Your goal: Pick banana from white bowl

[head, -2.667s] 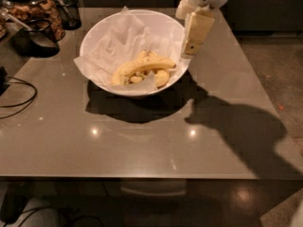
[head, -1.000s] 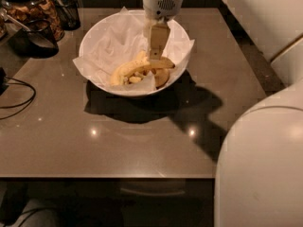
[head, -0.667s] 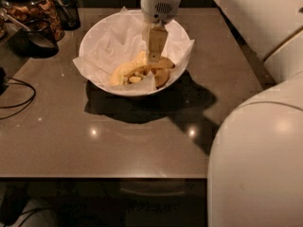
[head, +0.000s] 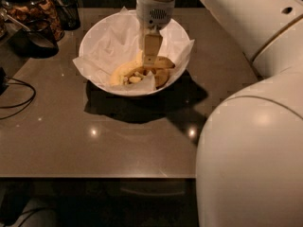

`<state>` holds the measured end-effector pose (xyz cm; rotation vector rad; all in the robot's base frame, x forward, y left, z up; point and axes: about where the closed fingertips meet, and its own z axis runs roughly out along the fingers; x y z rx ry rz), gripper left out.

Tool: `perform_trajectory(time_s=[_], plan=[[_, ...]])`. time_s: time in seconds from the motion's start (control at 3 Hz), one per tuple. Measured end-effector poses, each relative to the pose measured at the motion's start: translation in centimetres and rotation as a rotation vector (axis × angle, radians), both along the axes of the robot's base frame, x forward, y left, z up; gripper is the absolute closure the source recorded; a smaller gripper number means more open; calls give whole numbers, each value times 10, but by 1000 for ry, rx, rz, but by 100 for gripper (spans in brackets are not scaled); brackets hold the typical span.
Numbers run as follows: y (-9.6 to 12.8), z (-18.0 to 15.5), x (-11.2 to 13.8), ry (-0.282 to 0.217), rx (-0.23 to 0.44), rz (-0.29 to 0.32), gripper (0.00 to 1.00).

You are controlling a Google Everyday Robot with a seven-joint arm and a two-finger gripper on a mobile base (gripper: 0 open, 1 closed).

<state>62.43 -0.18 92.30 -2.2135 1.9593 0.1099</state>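
Observation:
The white bowl (head: 97,41), lined with crumpled white paper, stands at the back middle of the brown table. The long yellow banana (head: 124,71) lies curved along the bowl's near side, its browner end (head: 166,63) to the right. Shorter pale and brown pieces (head: 160,77) lie next to it. My gripper (head: 151,58) points straight down into the bowl from the white wrist (head: 155,4), its tip at the banana's middle, touching or just above it. Its tip hides the middle of the banana.
A glass jar of brown snacks (head: 33,8) and a dark scoop (head: 35,38) stand at the back left. A black cable (head: 16,96) lies at the left edge. My own white arm (head: 251,150) fills the right side. The table's front edge (head: 94,176) runs below.
My gripper has moved from the bowl's right rim to over its centre and down onto the banana. My arm has swung in and now covers more of the right side.

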Motion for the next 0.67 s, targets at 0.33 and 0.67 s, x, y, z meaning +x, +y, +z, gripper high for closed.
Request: perform_trajectory(time_s=[0.33,0.67], plan=[[4,-5,1,12,-6,11,48],[6,-10,2,23,-6,18,47]])
